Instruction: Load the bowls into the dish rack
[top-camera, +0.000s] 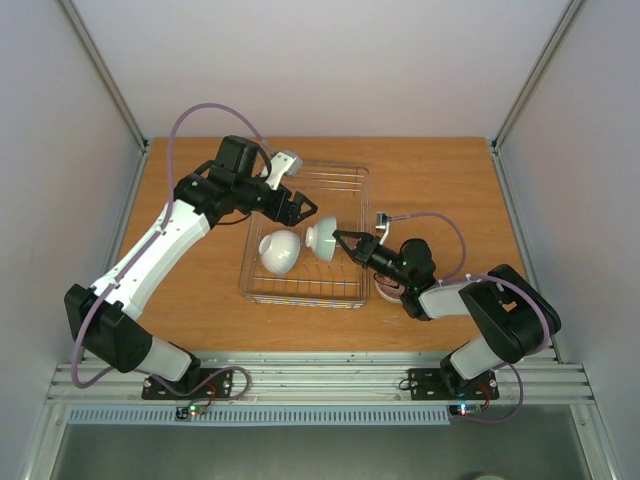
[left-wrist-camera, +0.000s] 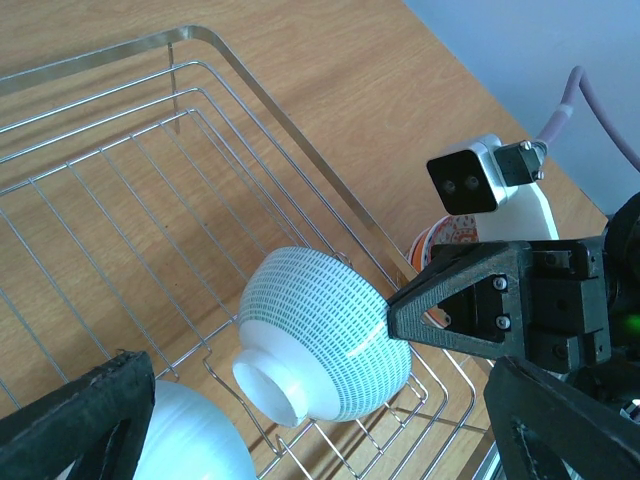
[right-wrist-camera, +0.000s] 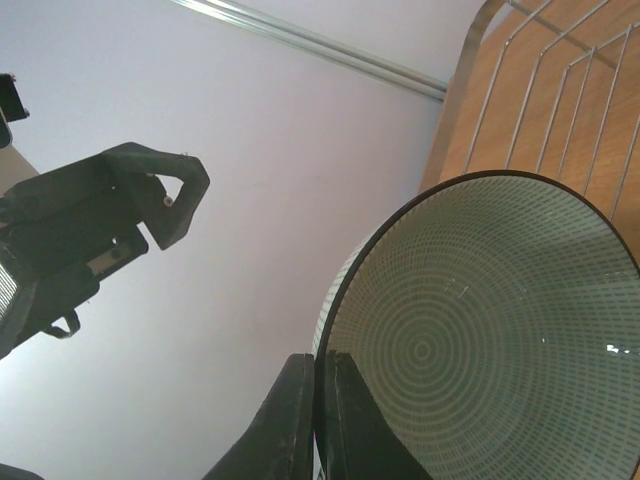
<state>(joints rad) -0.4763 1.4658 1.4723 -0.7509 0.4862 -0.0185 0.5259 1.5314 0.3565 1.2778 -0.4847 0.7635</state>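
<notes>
"What lies under everything?"

"A brown wooden tabletop (top-camera: 450, 190), with its grain well visible."

"And around it?"

"Plain pale grey walls (top-camera: 330, 60) on three sides. A thin silver metal post (top-camera: 103, 75) runs slanted at the back left corner, and a second silver post (top-camera: 539, 70) at the back right."

"And at the near edge?"

"A ribbed aluminium rail (top-camera: 320, 375) goes along the whole edge. Just below it lies a pale blue strip with fine slots (top-camera: 330, 414), then a dull grey surface (top-camera: 300, 455)."

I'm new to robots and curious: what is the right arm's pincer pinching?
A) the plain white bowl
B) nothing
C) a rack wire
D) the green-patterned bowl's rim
D: the right pincer clamps the rim of the round glossy green-patterned bowl over the silver wire dish rack.
</notes>
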